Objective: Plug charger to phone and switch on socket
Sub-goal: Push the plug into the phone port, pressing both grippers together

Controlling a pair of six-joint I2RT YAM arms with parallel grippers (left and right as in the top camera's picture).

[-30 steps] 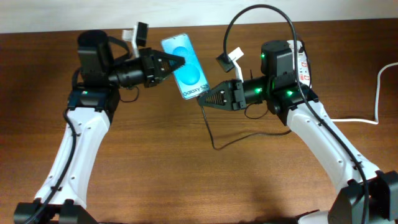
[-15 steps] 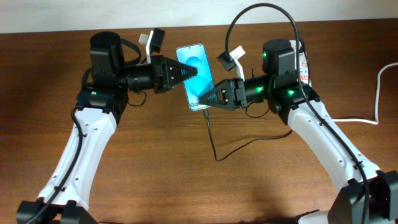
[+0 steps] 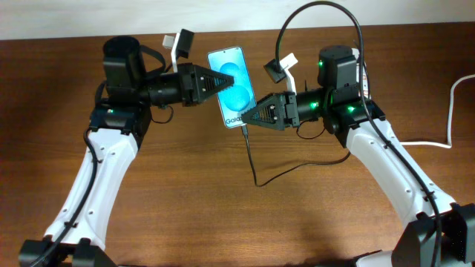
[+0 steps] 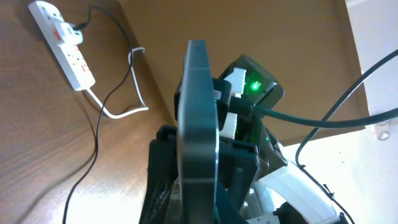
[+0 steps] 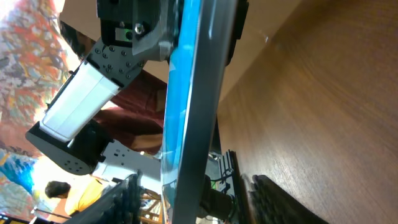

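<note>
The charger (image 3: 250,157) lies slack on the near table (image 3: 185,215), rising to the right gripper (image 3: 249,119), whose fingers are opening around its plug at the near short edge of the phone (image 3: 231,78). The left gripper (image 3: 221,80) pinches the phone aloft mid-table, likely bracing it for insertion. The socket (image 4: 65,45) lies far right.

Charger (image 3: 251,157) plug tip hidden between right hand (image 3: 246,119) and phone (image 3: 241,101); socket (image 3: 363,73) mostly behind right arm (image 3: 386,159)
</note>
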